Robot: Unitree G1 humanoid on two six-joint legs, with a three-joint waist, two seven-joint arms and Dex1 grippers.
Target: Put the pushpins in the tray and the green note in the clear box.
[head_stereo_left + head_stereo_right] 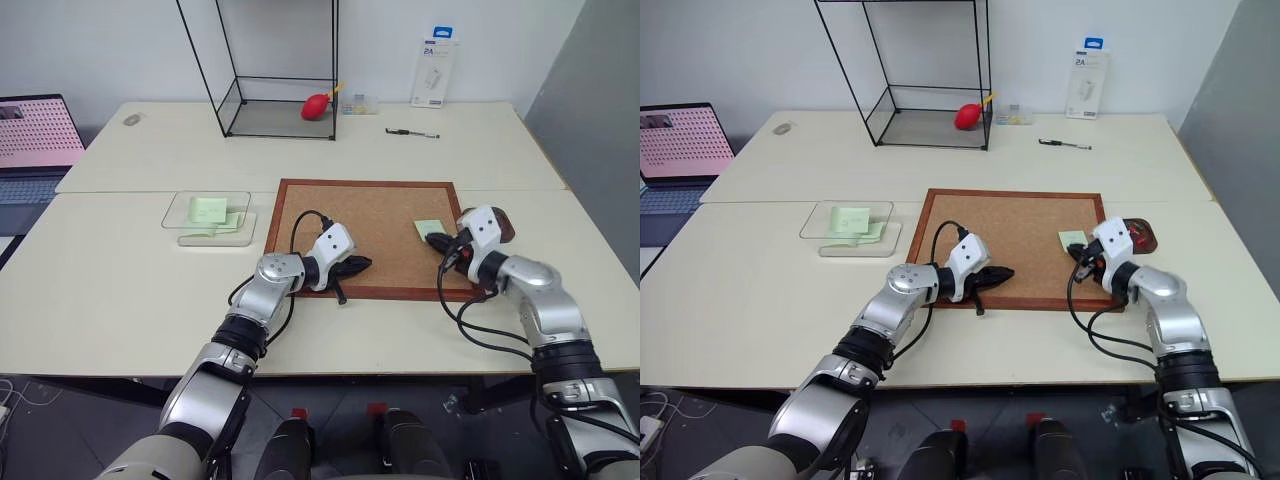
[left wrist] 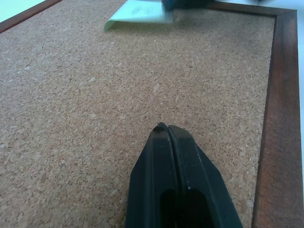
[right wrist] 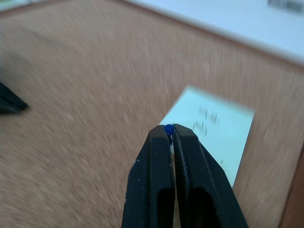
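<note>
On the cork board (image 1: 375,225) lies the green note (image 1: 429,228), near the board's right edge. My right gripper (image 3: 167,132) hovers just over the note's near corner, shut on a small blue pushpin (image 3: 167,127) whose head peeks out between the fingertips. The dark reddish tray (image 1: 507,228) sits on the table just right of the board, partly hidden behind that wrist. My left gripper (image 1: 360,265) is shut and empty, low over the board's front edge. The clear box (image 1: 207,212) stands left of the board with pale green notes inside.
A tall black-wire glass case (image 1: 275,70) with a red object (image 1: 318,105) stands at the back. A laptop (image 1: 35,140) is at the far left, with a pen (image 1: 412,133) and a white package (image 1: 435,70) at the back right.
</note>
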